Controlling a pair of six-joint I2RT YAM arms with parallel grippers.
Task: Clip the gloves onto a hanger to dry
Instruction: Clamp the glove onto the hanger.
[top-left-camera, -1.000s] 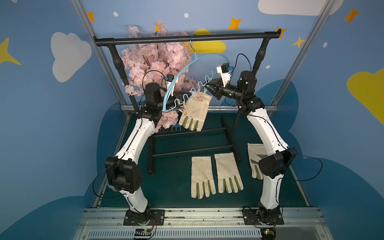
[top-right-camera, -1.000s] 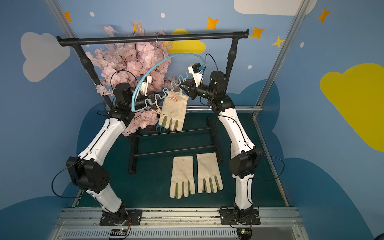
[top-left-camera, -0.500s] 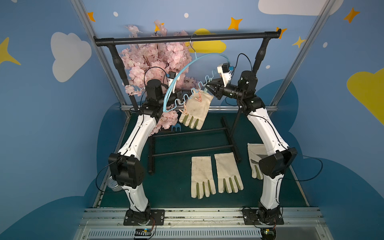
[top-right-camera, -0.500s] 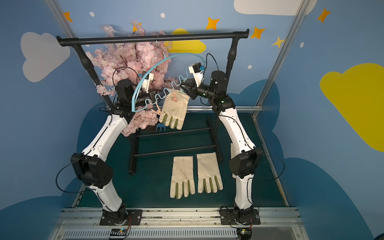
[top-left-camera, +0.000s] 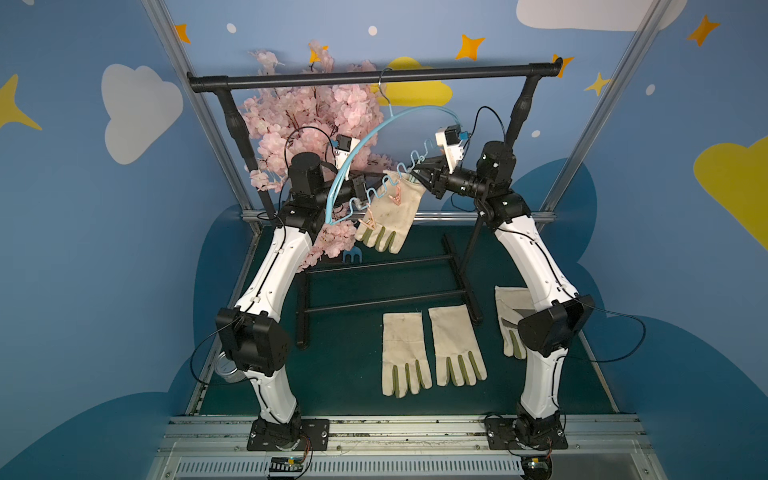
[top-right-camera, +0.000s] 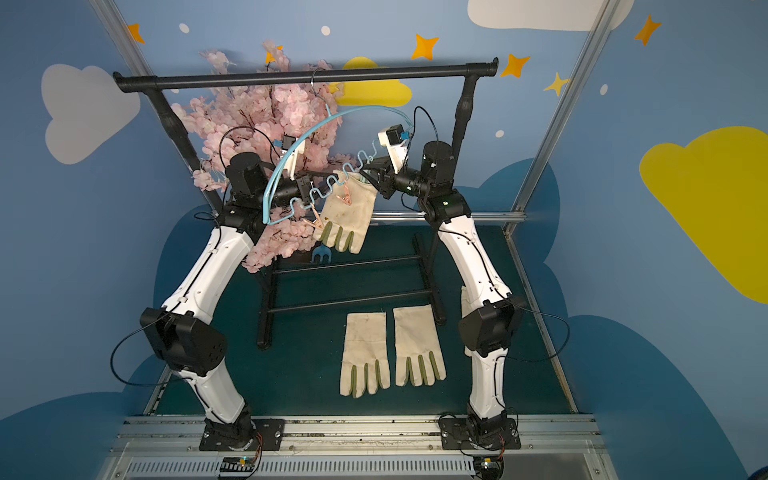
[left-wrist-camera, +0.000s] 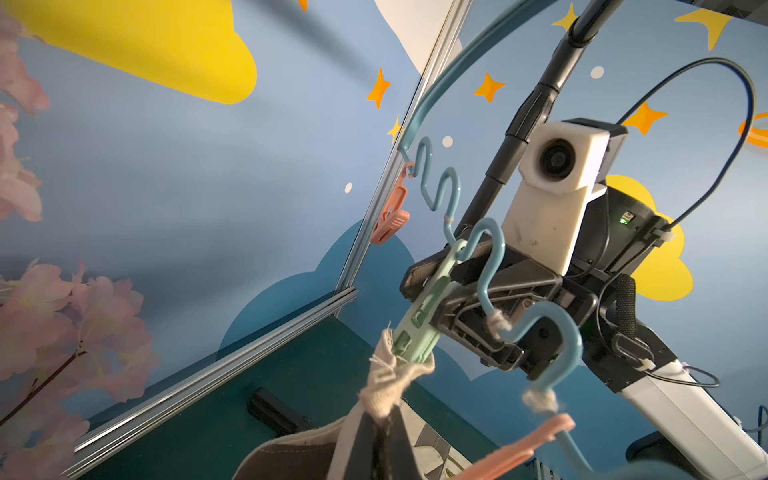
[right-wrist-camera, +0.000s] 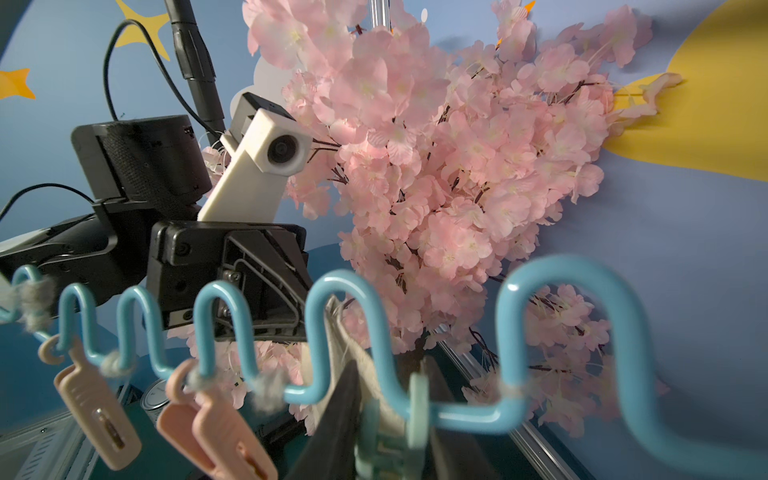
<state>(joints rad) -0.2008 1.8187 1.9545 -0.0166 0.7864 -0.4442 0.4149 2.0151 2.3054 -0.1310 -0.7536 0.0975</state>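
No legible text, label, brand or number in any view. The walls (top-left-camera: 83, 249) carry painted shapes only: clouds (top-left-camera: 137, 112) and stars (top-left-camera: 469, 45), no lettering. Arm housings and camera blocks show no readable marking at this sharpness.

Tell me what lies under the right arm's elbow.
A cream glove lies on the green mat there. Its cuff, a grey patch and a few fingertips show; the elbow joint covers its middle, so the rest cannot be seen.
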